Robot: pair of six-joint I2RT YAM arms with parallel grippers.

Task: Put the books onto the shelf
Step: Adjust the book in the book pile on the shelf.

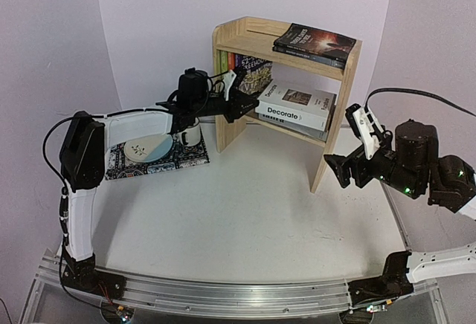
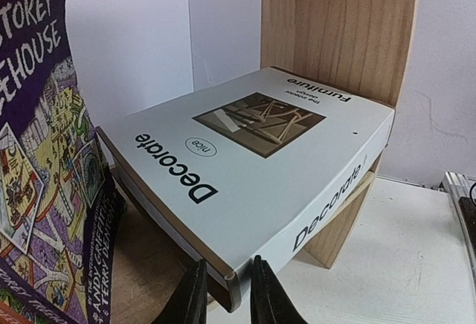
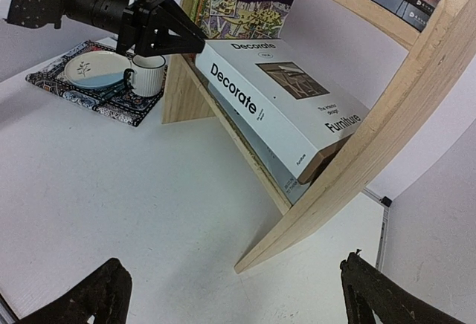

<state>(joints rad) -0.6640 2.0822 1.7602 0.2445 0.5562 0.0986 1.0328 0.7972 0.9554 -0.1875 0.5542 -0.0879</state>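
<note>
Clamps with the left gripper [image 2: 227, 264] on the near corner of the Decorate book [image 2: 245, 153], one dark finger [image 2: 192, 294] to each side of that corner. Reads "Decorate" in black on cover and spine, "nice" in a small oval, "Furniture" at the end away from the claw. Lies flat on the lower board of the shelf [image 2: 335, 34], atop a grey book [image 1: 297, 126].

Just left of the claw, stands a Treehouse paperback [image 2: 44, 190]: "52-STOREY TREEHOUSE" up top, "TERRY DENTON" down the edge. Above the claw, on the top board, lie two dark books [image 1: 316, 44], titles too small to read. Below the left arm sits a patterned mat [image 1: 119, 162] with plate [image 1: 146, 147] and mug [image 1: 190, 134].

Spreads wide at the right gripper [image 3: 238, 302], holding nothing, above the table [image 1: 245, 212], near the shelf's side panel.
</note>
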